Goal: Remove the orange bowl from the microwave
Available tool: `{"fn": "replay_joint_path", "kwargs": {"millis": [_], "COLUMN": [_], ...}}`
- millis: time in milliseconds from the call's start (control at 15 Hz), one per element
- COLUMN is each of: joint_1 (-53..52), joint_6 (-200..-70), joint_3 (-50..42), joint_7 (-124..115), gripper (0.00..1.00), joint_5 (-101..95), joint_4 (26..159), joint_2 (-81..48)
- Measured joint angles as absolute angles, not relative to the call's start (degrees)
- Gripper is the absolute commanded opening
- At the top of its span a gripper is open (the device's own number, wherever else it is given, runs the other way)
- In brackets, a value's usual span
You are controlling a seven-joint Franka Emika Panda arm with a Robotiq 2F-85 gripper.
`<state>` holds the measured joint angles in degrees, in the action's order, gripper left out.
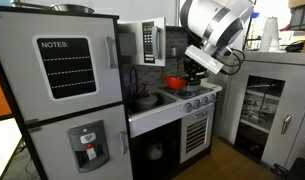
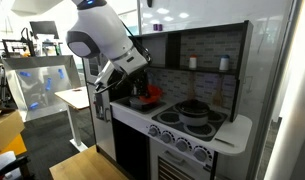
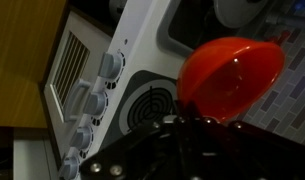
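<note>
You hold the orange bowl (image 3: pixel 232 70) clear of the microwave (image 1: pixel 152 40), low over the stove top (image 3: pixel 142 105), with the gripper (image 3: pixel 190 119) apparently pinching its rim, so I judge the removal nearly done: next lower it gently, then let go.

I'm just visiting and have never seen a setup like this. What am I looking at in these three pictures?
It is a robot arm working at a toy kitchen. Two pictures come from cameras standing in the room; the third looks out from the arm's wrist. Its claw appears to grip the rim of the orange bowl, holding it above the stove, outside the microwave. A grey pot sits on a burner.
</note>
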<state>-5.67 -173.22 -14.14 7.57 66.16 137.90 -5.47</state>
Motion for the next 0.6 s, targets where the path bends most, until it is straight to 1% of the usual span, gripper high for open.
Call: {"fn": "replay_joint_path", "kwargs": {"millis": [200, 600], "joint_1": [-5.67, -0.23], "joint_6": [-173.29, -173.37], "joint_3": [-15.31, -13.75], "joint_7": [3.34, -6.50], "gripper": [0.01, 0.01], "joint_5": [59.92, 43.86], "joint_4": [137.75, 137.31], "joint_2": [-5.86, -6.66]}}
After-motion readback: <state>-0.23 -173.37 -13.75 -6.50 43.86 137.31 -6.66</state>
